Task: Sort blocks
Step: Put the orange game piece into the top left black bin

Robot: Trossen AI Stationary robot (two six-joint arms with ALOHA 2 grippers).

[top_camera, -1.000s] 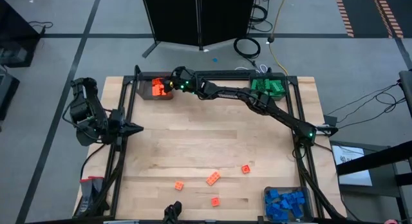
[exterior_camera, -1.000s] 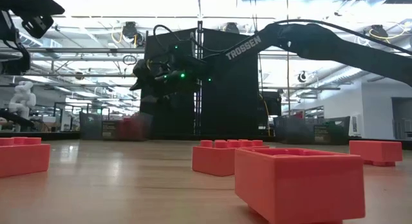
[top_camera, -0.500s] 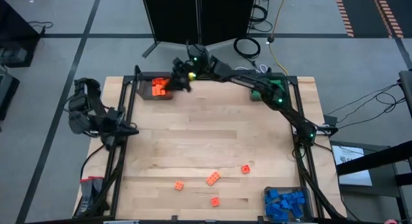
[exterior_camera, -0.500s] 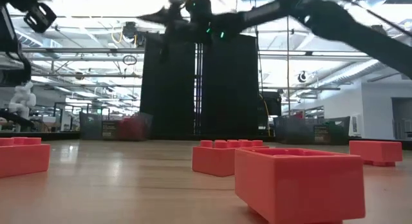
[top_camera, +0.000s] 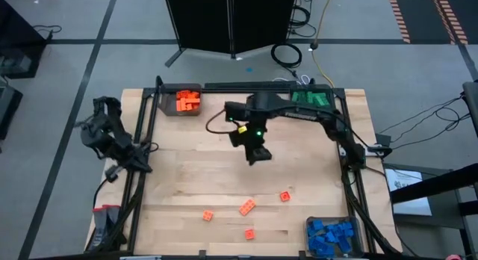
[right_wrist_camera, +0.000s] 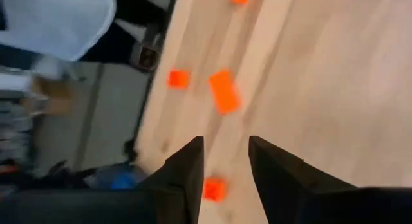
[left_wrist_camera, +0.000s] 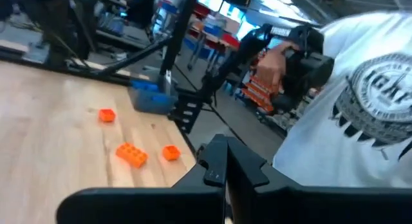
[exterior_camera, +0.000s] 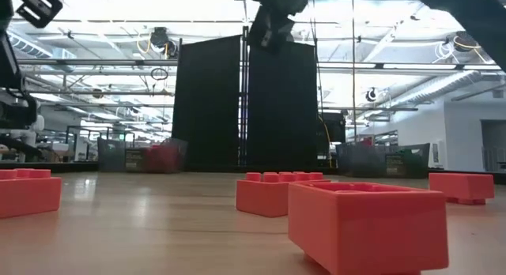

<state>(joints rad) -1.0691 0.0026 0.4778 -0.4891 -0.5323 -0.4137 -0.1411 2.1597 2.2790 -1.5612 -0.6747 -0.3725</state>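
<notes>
Several orange blocks lie on the wooden table toward its near edge: an oblong one [top_camera: 247,208] and square ones [top_camera: 285,196], [top_camera: 208,214], [top_camera: 249,234]. My right gripper [top_camera: 256,154] hangs high above the table's middle and points slanting down at them. Its fingers are open [right_wrist_camera: 225,141] with nothing between them. My left gripper [top_camera: 143,157] waits at the table's left edge with its fingers shut [left_wrist_camera: 222,161] and nothing in them. The low view shows the orange blocks [exterior_camera: 273,194] close up, resting flat on the wood, and the right gripper [exterior_camera: 273,26] at the top.
Three clear bins stand at the table's corners: one with orange blocks [top_camera: 185,101] at the far left, one with green blocks [top_camera: 312,99] at the far right, one with blue blocks [top_camera: 330,237] at the near right. A person in a white shirt [left_wrist_camera: 360,108] stands at the table's near side.
My right gripper has left the orange bin at the far left, risen, and swung toward the table's middle and near side, tipping over so that it points down. My left gripper has turned a little at the left edge.
</notes>
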